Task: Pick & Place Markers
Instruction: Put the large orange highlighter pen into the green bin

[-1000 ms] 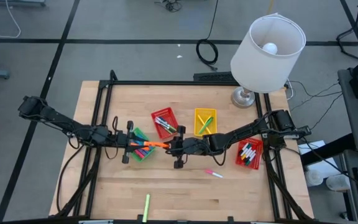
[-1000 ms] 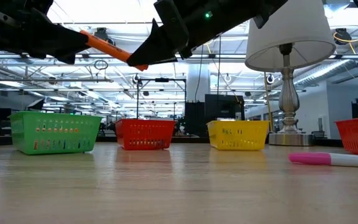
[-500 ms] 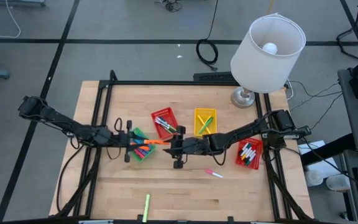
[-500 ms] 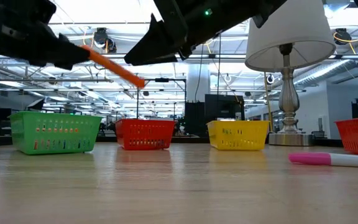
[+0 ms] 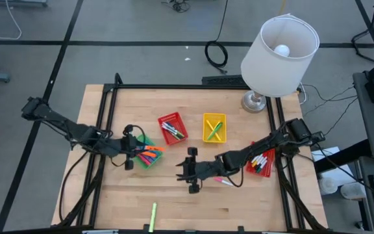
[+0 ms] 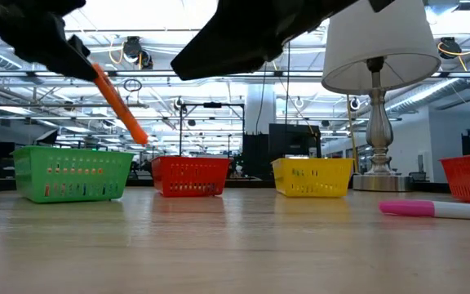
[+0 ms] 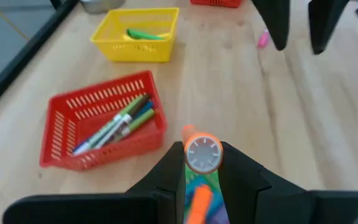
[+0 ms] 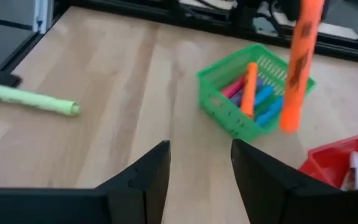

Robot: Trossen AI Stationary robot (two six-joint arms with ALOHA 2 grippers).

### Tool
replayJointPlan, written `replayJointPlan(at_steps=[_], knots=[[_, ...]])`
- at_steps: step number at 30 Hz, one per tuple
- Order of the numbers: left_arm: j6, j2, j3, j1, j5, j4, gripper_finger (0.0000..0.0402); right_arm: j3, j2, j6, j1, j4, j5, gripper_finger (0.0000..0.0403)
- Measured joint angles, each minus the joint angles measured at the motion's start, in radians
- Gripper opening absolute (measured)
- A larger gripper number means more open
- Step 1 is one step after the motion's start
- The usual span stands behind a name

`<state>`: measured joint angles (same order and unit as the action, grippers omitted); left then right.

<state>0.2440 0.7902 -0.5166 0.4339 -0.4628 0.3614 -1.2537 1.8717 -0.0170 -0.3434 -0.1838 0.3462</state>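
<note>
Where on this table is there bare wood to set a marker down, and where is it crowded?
Free: the near left corner, bordered by the green basket and the light green marker; also the far left strip beside the red basket. Crowded: mid-table, where the left gripper holds an orange marker and the right gripper hovers open.

A light wooden table (image 5: pixel 174 201) in a black frame carries a silver lamp base (image 5: pixel 254 102) at its far right corner. Nearer than that lamp sit a yellow basket (image 5: pixel 213 127) and, beside it, a red basket (image 5: pixel 171 128), with a green basket (image 5: pixel 146 153) farther left and another red basket (image 5: pixel 261 161) at the right edge. A pink marker (image 5: pixel 223 181) and a light green marker (image 5: pixel 153 216) lie loose on the wood, well nearer than the lamp
</note>
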Motion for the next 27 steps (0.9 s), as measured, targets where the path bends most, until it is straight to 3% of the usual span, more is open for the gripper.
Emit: replayJointPlan(at_steps=[8,11,20,27], knots=[[0.342,-0.07,-0.131,0.08,-0.05,0.392,0.0074,0.0,0.0,-0.023,-0.081,0.058,0.073,0.016],[0.472,-0.108,-0.129,0.099,-0.058,0.452,0.0074,0.0,0.0,-0.044,-0.1,0.085,0.074,0.016],[0.725,-0.117,0.016,0.107,-0.052,0.41,0.0074,0.0,0.0,-0.051,-0.122,0.099,0.073,0.0158],[0.78,-0.123,0.09,0.102,-0.033,0.318,0.0074,0.0,0.0,-0.05,-0.122,0.099,0.073,0.0161]])
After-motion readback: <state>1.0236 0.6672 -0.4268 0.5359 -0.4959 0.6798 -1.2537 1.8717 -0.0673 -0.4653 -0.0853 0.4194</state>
